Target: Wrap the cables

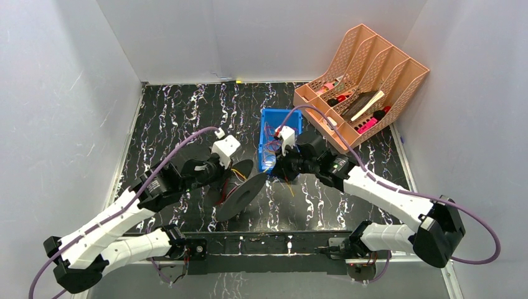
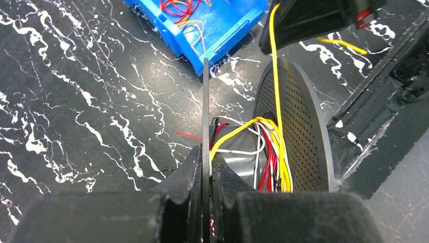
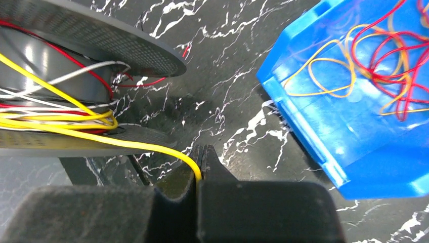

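A dark grey spool with two perforated flanges is held tilted above the table. Yellow, red and white cables are wound on its core. My left gripper is shut on the thin edge of one spool flange. My right gripper is shut on a yellow cable that runs taut from its fingers to the spool. The same cable shows in the left wrist view, rising to the right gripper. Loose yellow and red cables lie in a blue bin.
The blue bin stands just behind the right gripper. An orange file organizer with pens and other items stands at the back right. White walls enclose the black marbled table.
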